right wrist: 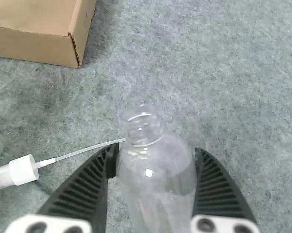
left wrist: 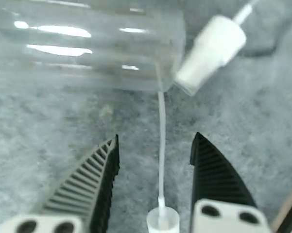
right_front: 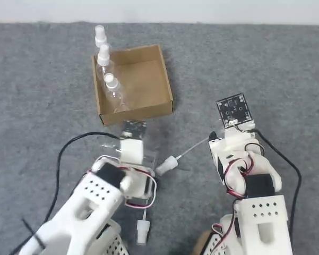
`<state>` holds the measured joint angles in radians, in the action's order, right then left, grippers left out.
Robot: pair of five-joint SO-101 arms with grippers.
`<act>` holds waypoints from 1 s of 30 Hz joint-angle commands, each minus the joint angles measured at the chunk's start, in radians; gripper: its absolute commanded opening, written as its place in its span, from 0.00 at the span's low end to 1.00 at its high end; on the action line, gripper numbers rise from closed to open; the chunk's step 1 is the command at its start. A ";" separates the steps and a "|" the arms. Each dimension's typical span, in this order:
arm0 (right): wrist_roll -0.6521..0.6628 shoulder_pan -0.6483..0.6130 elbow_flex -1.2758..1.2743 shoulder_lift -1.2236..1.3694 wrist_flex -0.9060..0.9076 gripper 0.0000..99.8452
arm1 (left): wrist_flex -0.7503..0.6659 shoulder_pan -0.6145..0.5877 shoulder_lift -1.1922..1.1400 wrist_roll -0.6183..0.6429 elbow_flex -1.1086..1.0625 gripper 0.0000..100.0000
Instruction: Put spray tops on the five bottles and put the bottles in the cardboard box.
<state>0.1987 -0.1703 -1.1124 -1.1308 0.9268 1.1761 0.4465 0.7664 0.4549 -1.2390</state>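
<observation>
left gripper: my fingers are spread wide, nothing in them. A clear lying bottle sits crosswise just past the tips, on the grey mat. One spray top lies right at that bottle's end, beyond the tips and off to one side, with its tube pointing away from me. A second spray top sits back between the finger roots. Its thin tube runs up the gap between the fingers to the lying bottle, apart from both fingers as far as I can tell. right gripper: clamped on an open bottle, one finger on each side of the body. The bare neck sticks out past the tips, no top on it. Can't tell whether its base rests on the mat. The first spray top's tube ends just beside that neck. The cardboard box is ahead of my left fingers, beyond the lying bottle, and ahead and off to the side of my right ones. Three topped bottles line up along one side wall of the box, the farthest top poking past its far corner.
</observation>
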 commanded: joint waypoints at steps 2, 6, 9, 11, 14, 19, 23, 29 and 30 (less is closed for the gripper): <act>-0.009 0.008 0.012 -0.016 -0.024 0.12 | -0.077 0.055 -0.109 0.018 0.054 0.22; -0.009 0.012 0.012 -0.016 -0.024 0.12 | -0.100 0.071 -0.189 0.020 0.076 0.19; -0.009 0.012 0.012 -0.016 -0.024 0.12 | -0.100 0.071 -0.249 0.020 0.104 0.12; -0.009 0.012 0.012 -0.016 -0.024 0.12 | -0.098 0.071 -0.290 0.020 0.125 0.06; -0.009 0.013 0.012 -0.016 -0.024 0.12 | -0.097 0.074 -0.345 0.020 0.156 0.04; -0.009 0.013 0.012 -0.016 -0.024 0.12 | -0.086 0.071 -0.420 0.020 0.200 0.04; -0.009 0.013 0.012 -0.016 -0.024 0.12 | -0.077 0.068 -0.471 0.020 0.231 0.04; -0.009 0.015 0.012 -0.018 -0.024 0.12 | -0.052 0.029 -0.482 0.020 0.243 0.01; -0.009 0.015 0.012 -0.018 -0.024 0.12 | -0.029 0.011 -0.482 0.020 0.257 0.01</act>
<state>0.1987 -0.1703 -1.1124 -1.1308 0.9268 1.1009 0.4910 0.2831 0.4626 -1.0518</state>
